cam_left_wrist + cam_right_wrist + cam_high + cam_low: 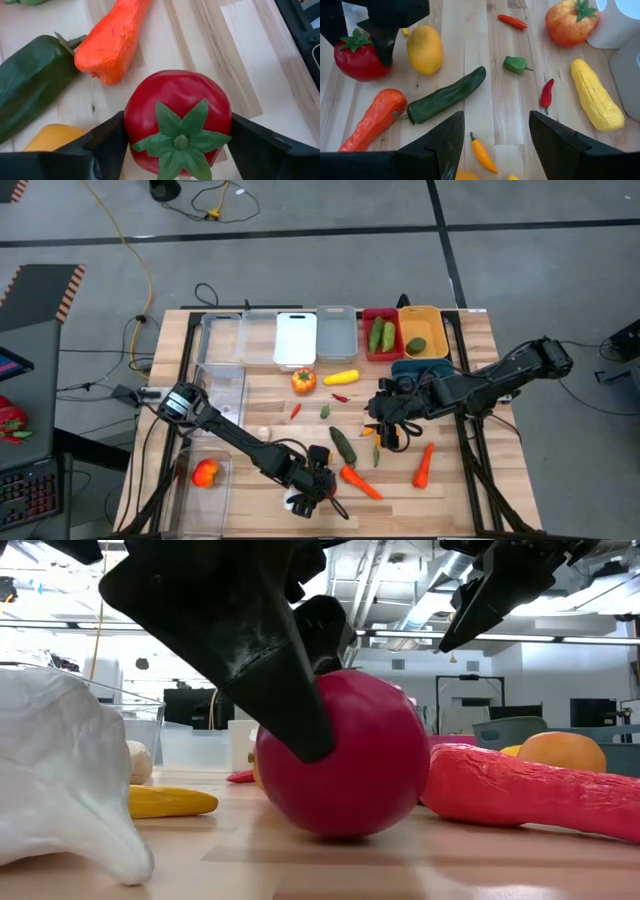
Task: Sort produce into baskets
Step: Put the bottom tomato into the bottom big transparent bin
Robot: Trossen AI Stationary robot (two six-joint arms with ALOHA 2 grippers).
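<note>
Red tomato [177,117]: a smooth, glossy red round with a green star-shaped leaf cap and short stem on top; it sits on the wooden table [470,480] near the front edge, toward the left arm's side.
Left gripper [175,145]: down at the table, a dark finger [107,145] on each side of the tomato; both fingers lie right against the tomato's sides, though a firm squeeze cannot be told. In the low view one finger presses the red round's upper flank while the tomato rests on the wood.
Tomato's neighbours: an orange carrot [112,42] lies just beyond it, a dark green cucumber [30,90] beside the carrot, and a yellow lemon [424,49] just next to the tomato. A white garlic [60,775] sits close by at the table's front.
Right gripper [495,135]: hovering above the middle of the table, fingers standing apart with nothing between them; a small orange chili [482,154] lies on the wood below the gap.
Scattered produce: a yellow corn-like piece [597,95], an orange tomato [570,22], a small green pepper [515,64] and a red chili [546,93] lie loose on the table.
Baskets: a row along the far edge; the red basket [371,318] holds green cucumbers, the orange-yellow basket [436,320] holds a green piece, and the white basket [296,338] stands near the middle of the row.
</note>
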